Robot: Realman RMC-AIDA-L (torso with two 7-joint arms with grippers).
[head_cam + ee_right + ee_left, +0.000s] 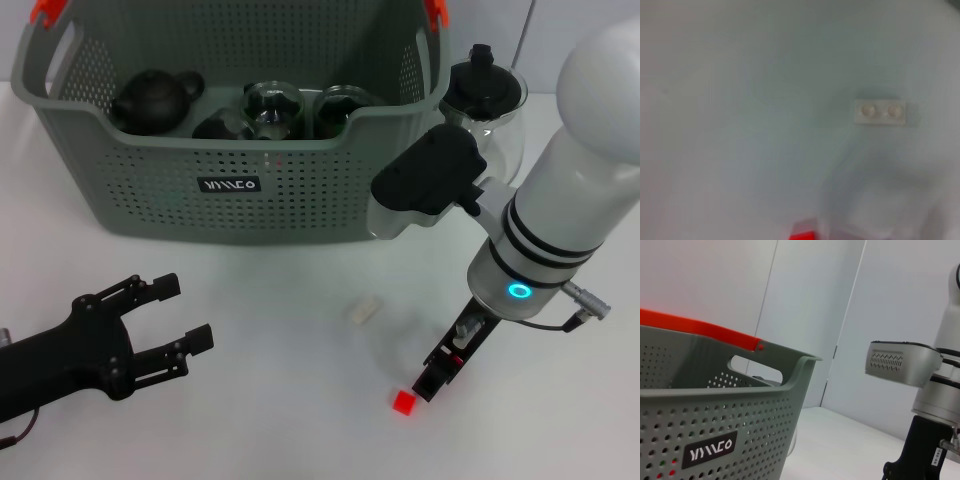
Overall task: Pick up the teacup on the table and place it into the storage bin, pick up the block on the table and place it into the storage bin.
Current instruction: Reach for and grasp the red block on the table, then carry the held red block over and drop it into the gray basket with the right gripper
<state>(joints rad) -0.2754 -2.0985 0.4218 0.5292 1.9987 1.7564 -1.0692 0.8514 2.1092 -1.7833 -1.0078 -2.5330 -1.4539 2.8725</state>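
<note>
The grey perforated storage bin stands at the back of the table with dark teapots and glass cups inside. It also fills the near side of the left wrist view. A small red block lies on the table, touching or just beside the tip of my right gripper, which points down at the table. A small white two-stud block lies to its left. The right wrist view shows the white block and the red block at its edge. My left gripper is open and empty at the front left. I see no teacup clearly on the table.
A glass teapot with a black lid stands right of the bin, behind my right arm. The bin has orange handle clips and a black label. The right arm also shows in the left wrist view.
</note>
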